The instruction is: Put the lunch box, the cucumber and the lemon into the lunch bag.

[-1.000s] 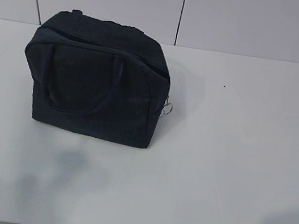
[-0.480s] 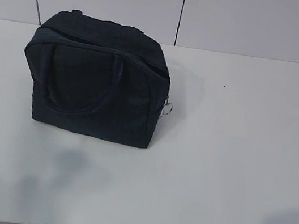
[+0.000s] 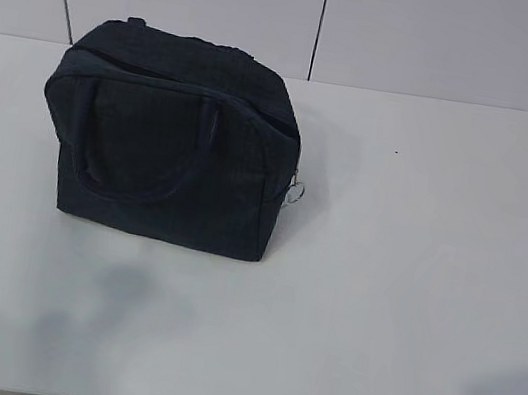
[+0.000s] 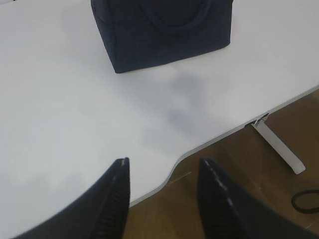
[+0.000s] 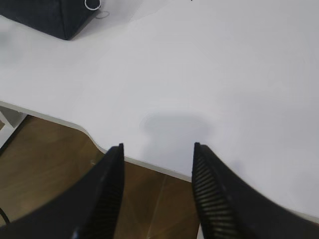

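The dark navy lunch bag (image 3: 174, 142) stands upright on the white table (image 3: 409, 242), left of centre, its top closed and a metal ring pull (image 3: 294, 192) hanging at its right side. It also shows at the top of the left wrist view as the lunch bag (image 4: 164, 30), and its corner with the ring reaches into the right wrist view as the lunch bag (image 5: 50, 17). My left gripper (image 4: 164, 164) hangs open over the table's front edge with nothing between its fingers. My right gripper (image 5: 158, 148) is open and empty too, near the front edge. The lunch box, the cucumber and the lemon are out of view.
The table's curved front edge (image 4: 209, 142) runs under both grippers, with wooden floor (image 5: 45, 164) below. A white table leg (image 4: 279, 147) stands at the right of the left wrist view. Faint arm shadows lie on the table near the front.
The bag has not moved. The shadows near the table's front edge shifted only slightly.
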